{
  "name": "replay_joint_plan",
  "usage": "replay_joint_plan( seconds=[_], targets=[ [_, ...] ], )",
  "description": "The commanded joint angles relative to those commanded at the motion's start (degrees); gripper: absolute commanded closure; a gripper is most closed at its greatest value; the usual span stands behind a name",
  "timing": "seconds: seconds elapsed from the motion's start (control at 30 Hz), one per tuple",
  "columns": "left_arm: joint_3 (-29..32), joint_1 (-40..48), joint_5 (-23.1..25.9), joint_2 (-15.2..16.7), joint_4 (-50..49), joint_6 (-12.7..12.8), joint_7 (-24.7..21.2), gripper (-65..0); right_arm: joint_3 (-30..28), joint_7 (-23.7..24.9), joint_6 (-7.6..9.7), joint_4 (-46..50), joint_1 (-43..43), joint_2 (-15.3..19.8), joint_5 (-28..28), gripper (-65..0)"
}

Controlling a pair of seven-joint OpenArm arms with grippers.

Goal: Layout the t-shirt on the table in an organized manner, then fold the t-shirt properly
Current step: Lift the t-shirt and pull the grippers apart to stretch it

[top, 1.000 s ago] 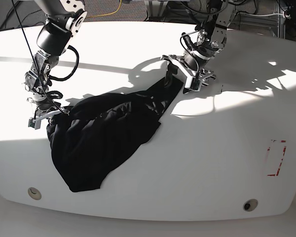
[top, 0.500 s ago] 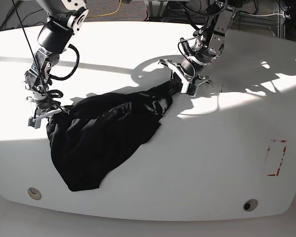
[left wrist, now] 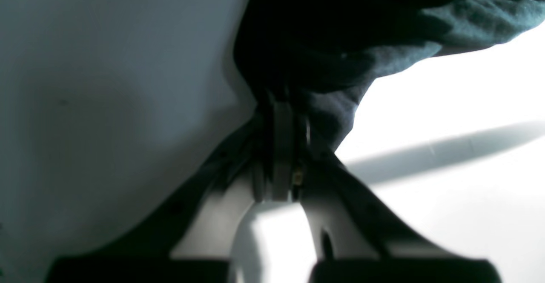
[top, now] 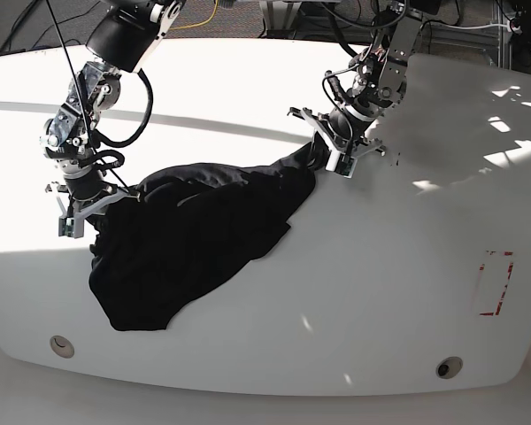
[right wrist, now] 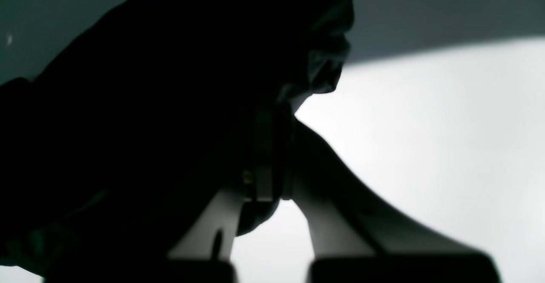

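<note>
The black t-shirt (top: 190, 243) lies bunched on the white table (top: 380, 283), stretched between both grippers. My left gripper (top: 321, 152) is shut on the shirt's far right corner; the left wrist view shows dark fabric (left wrist: 336, 44) pinched between the closed fingers (left wrist: 282, 147). At the shirt's left edge my right gripper (top: 93, 205) is shut on the cloth; in the right wrist view the t-shirt (right wrist: 170, 87) fills the left side and wraps over the closed fingers (right wrist: 266, 155). The lower part of the shirt hangs loose toward the front left of the table.
A red dashed rectangle mark (top: 495, 283) lies at the table's right. Two small round holes (top: 62, 345) (top: 448, 367) sit near the front edge. Cables and frames (top: 442, 22) stand behind the far edge.
My right gripper rose a little toward the camera. The right gripper shifted slightly right and up; the shirt's lower lobe slid up and left.
</note>
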Motion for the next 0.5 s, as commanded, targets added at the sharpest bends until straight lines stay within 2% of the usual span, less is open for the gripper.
replay_joint_plan(
  seconds=[0.23,0.5],
  targets=[
    [-2.73,0.00,0.00,-5.63,9.85,0.00,0.00,0.0,-0.09,-4.31,0.00,9.14,0.18,-0.26,0.00,0.0],
    [-7.82,-1.67,-0.09,-9.23,15.91,0.00,0.00,0.0,-0.18,-4.48,0.00,12.48,3.87,0.97,0.00,0.0]
  ],
)
